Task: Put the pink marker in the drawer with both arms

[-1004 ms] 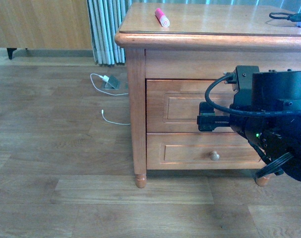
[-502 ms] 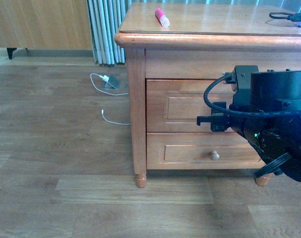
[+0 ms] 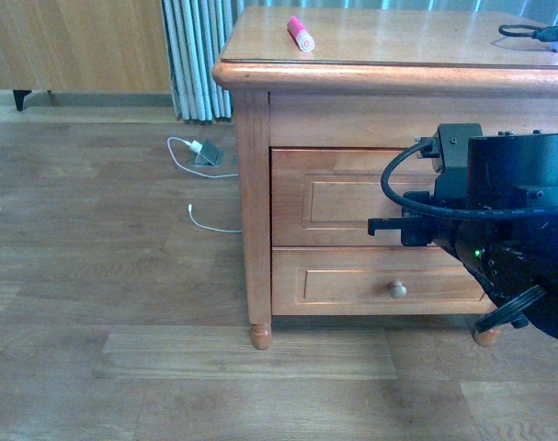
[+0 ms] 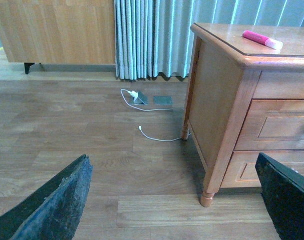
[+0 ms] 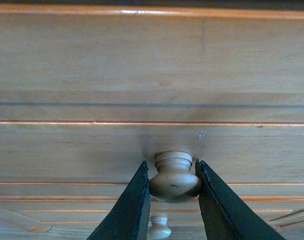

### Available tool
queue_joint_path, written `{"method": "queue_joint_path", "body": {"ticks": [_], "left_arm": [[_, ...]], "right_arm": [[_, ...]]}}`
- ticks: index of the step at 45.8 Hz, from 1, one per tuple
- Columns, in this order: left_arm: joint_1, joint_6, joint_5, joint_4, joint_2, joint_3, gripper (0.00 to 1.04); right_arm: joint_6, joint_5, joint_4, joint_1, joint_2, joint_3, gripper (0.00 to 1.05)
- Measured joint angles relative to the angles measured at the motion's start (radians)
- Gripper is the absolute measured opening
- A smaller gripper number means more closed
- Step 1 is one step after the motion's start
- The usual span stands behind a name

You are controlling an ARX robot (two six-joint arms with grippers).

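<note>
The right gripper (image 5: 172,172) is pinched onto the round knob (image 5: 174,181) of the shut drawer (image 3: 334,197), one finger against each side, while the left gripper (image 4: 172,160) hangs wide open, holding nothing, above the plank floor (image 3: 104,276). The pink marker (image 3: 300,32) lies on the glossy cabinet top (image 3: 398,41) near its left end, above the drawer. Pale striped curtains (image 3: 196,55) and a wood-panelled wall (image 3: 76,41) stand behind, and a white cable (image 3: 210,220) trails over the floor.

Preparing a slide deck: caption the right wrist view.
Right gripper grips the round wooden knob of the upper drawer, one finger on each side.
</note>
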Motion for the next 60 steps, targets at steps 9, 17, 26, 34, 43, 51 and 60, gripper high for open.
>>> {"method": "queue_joint_path", "body": {"ticks": [9,17,26,34,43,51,60], "left_arm": [[0.0,0.0,0.0,0.0,0.0,0.0,0.99],[0.0,0.0,0.0,0.0,0.0,0.0,0.99],[0.0,0.0,0.0,0.0,0.0,0.0,0.99],[0.0,0.0,0.0,0.0,0.0,0.0,0.99],[0.0,0.0,0.0,0.0,0.0,0.0,0.99],[0.0,0.0,0.0,0.0,0.0,0.0,0.99],[0.0,0.0,0.0,0.0,0.0,0.0,0.99]], "right_arm": [[0.011,-0.003,0.011,0.007,-0.027,-0.046,0.21],[0.031,-0.001,0.026,0.024,-0.098,-0.162,0.21],[0.046,-0.001,0.038,0.029,-0.135,-0.229,0.21],[0.068,-0.005,0.045,0.04,-0.201,-0.338,0.21],[0.105,-0.014,0.045,0.053,-0.303,-0.478,0.21],[0.131,-0.034,0.006,0.054,-0.406,-0.583,0.21],[0.142,-0.052,-0.007,0.066,-0.514,-0.705,0.21]]}}
